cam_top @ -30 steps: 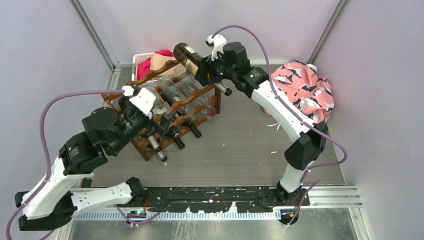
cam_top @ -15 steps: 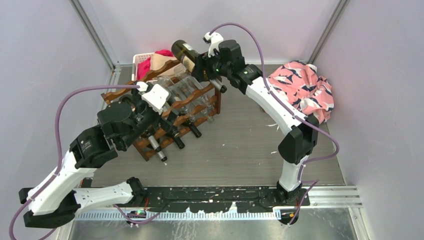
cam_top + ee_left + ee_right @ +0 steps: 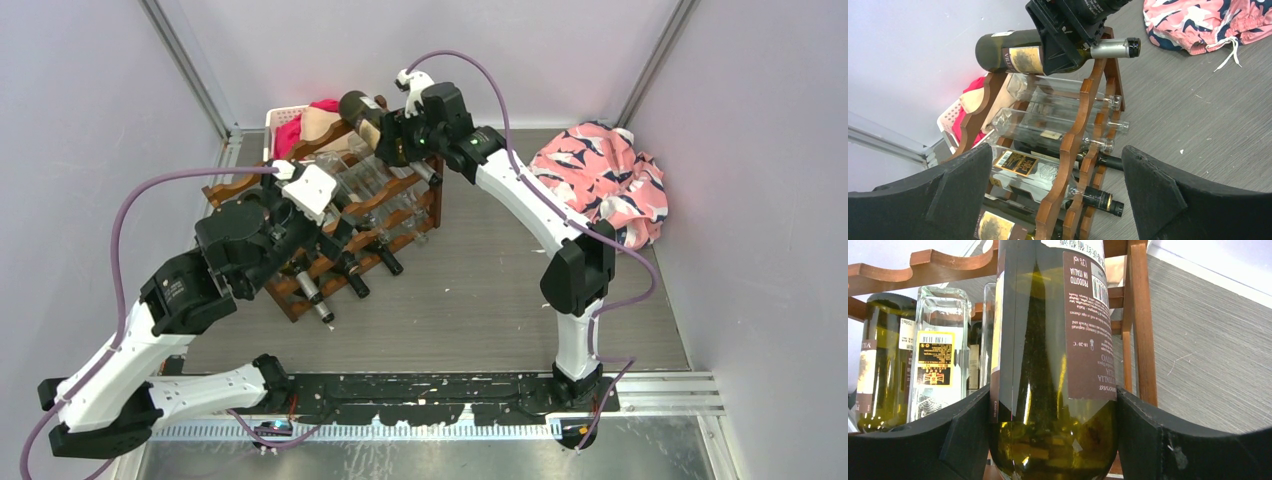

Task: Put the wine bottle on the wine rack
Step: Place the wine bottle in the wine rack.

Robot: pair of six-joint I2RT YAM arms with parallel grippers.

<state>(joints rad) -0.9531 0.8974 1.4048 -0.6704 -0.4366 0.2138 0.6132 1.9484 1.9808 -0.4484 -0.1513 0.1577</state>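
Left wrist view gives the best read: the wine bottle (image 3: 1013, 52) lies on its side along the very top of the wine rack (image 3: 1071, 145), with its capped neck over the rack's front rail and its base past the rear rail. The right gripper (image 3: 1063, 40) is pinched around the bottle at the shoulder, beside the label. I cannot tell whether glass is already touching wood.

I judge the step to be the final setting down. It should go well if the bottle is kept level and lowered straight, so the neck drops into a dip of the front rail and the body into the matching dip behind. The fingers should let go only once both rails carry the weight, because a bottle perched on a crest could roll off sideways.

Below the top of the rack, every tier holds other bottles (image 3: 1048, 132). In front of the rack, the left gripper (image 3: 1053, 200) is spread wide and empty. It is best kept clear of the protruding necks.
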